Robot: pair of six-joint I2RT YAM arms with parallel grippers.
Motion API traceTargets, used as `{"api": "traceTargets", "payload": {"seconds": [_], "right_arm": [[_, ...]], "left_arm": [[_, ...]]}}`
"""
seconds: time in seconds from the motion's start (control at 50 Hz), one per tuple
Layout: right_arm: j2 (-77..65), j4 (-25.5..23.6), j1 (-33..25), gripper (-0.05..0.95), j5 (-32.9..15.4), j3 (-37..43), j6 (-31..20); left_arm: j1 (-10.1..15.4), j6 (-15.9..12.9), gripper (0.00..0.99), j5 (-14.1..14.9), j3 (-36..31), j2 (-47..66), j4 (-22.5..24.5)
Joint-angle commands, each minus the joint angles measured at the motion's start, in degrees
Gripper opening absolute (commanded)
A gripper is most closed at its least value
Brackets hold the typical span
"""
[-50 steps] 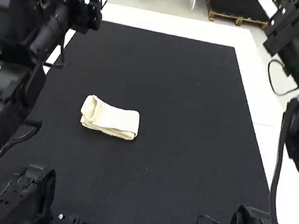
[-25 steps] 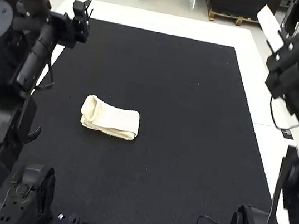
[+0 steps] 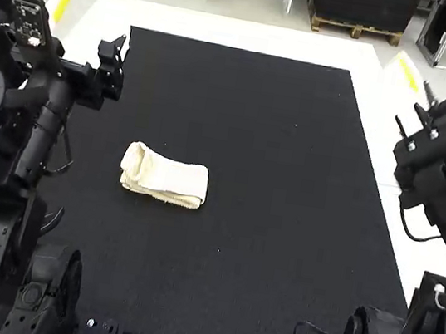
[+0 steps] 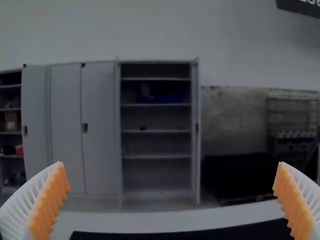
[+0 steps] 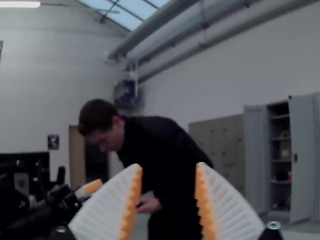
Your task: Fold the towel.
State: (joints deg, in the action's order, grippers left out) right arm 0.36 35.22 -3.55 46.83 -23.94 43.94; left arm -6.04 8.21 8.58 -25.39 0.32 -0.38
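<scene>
In the high view my left gripper (image 3: pixel 92 17) is over the table's far left side, well away from the cream towel (image 3: pixel 175 177). The towel lies folded into a small, thick rectangle left of the middle, with a rounded fold at its left end. My right gripper (image 3: pixel 402 64) is at the table's right edge, far from the towel. The left wrist view shows my left gripper (image 4: pixel 171 166) open, its orange pads wide apart. In the right wrist view my right gripper (image 5: pixel 169 166) is also open, with a narrower gap. Nothing is held in either.
A black mat (image 3: pixel 285 201) covers the middle of the white table (image 3: pixel 226 31). Dark arm bases stand at the near left and near right corners. A cable (image 3: pixel 318 327) lies on the mat by the right base.
Both arms have shifted toward the near side of the high view, the left one also outward to the left. The towel has stayed in place.
</scene>
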Motion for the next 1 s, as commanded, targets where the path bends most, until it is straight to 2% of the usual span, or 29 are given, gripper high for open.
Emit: {"api": "traceTargets", "payload": {"seconds": [0.0, 0.04, 0.1, 0.14, 0.18, 0.22, 0.24, 0.32, 0.34, 0.4, 0.44, 0.52, 0.62, 0.68, 0.76, 0.8, 0.9, 0.98], "right_arm": [[-0.2, 0.5, -0.9, 0.92, -9.9, -1.2, -6.3], [-0.1, 0.2, -0.8, 0.92, -13.8, -1.3, -10.5], [-0.2, -2.0, -0.9, 0.92, -21.5, -0.4, -20.6], [-0.1, -2.7, -0.8, 0.92, -23.5, 1.0, -24.0], [-0.2, -2.4, -0.9, 0.92, -27.7, 2.9, -26.0], [-0.2, -2.4, -0.9, 0.92, -28.5, 4.9, -26.9], [-0.2, -2.5, -0.9, 0.92, -28.5, 6.1, -28.9], [-0.2, -2.2, -0.9, 0.92, -31.3, 10.6, -33.2], [-0.2, -1.5, -0.9, 0.92, -32.5, 11.5, -33.3], [-0.2, 1.9, -0.9, 0.92, -35.8, 14.2, -33.7], [-0.2, 2.0, -1.0, 0.92, -38.0, 15.9, -35.3], [-0.2, 2.0, -0.9, 0.92, -39.6, 20.9, -35.9], [-0.2, 2.8, -0.9, 0.92, -38.4, 22.8, -35.0], [-0.2, -0.4, -0.9, 0.92, -37.7, 23.1, -36.6], [-0.2, -2.6, -1.0, 0.92, -37.7, 23.9, -38.1], [-0.2, -7.1, -1.0, 0.92, -39.6, 23.9, -39.3], [-0.2, -16.9, -1.0, 0.92, -44.7, 23.9, -39.9], [-0.2, -23.0, -1.0, 0.92, -45.3, 23.9, -40.3]], "left_arm": [[0.0, -4.0, 0.961, -0.1, -0.6, -0.5, 1.3], [-0.2, -6.1, 0.962, -0.4, 0.3, -0.5, 3.3], [-0.2, -8.4, 0.962, -0.3, 2.2, -0.5, 7.0], [-0.1, -10.0, 0.962, -0.1, 4.4, -0.5, 10.5], [0.0, -12.0, 0.964, -0.2, 6.9, -0.5, 13.9], [-0.1, -12.3, 0.962, -0.6, 10.2, -0.5, 18.7], [-0.1, -12.3, 0.961, -0.8, 11.6, -0.5, 20.3], [-0.4, -12.2, 0.948, -5.9, 17.7, -0.5, 29.4], [-0.4, -12.1, 0.933, -8.1, 19.8, -0.5, 32.6], [-0.4, -12.2, 0.920, -12.4, 23.5, -0.4, 37.4], [-0.3, -12.3, 0.920, -13.8, 25.6, -0.5, 39.0], [-0.1, -12.0, 0.923, -13.6, 25.0, -0.5, 30.9], [-0.1, -11.9, 0.959, -13.5, 25.2, -0.5, 24.6], [-0.3, -11.8, 0.959, -13.3, 25.2, -0.5, 20.8], [-0.3, -11.7, 0.961, -13.3, 25.2, -0.5, 18.4], [-0.4, -11.0, 0.961, -13.5, 25.2, -0.5, 18.1], [-0.4, -10.0, 0.961, -13.7, 25.2, -0.5, 13.6], [-0.4, -9.5, 0.961, -13.5, 25.2, -0.5, 8.6]]}}
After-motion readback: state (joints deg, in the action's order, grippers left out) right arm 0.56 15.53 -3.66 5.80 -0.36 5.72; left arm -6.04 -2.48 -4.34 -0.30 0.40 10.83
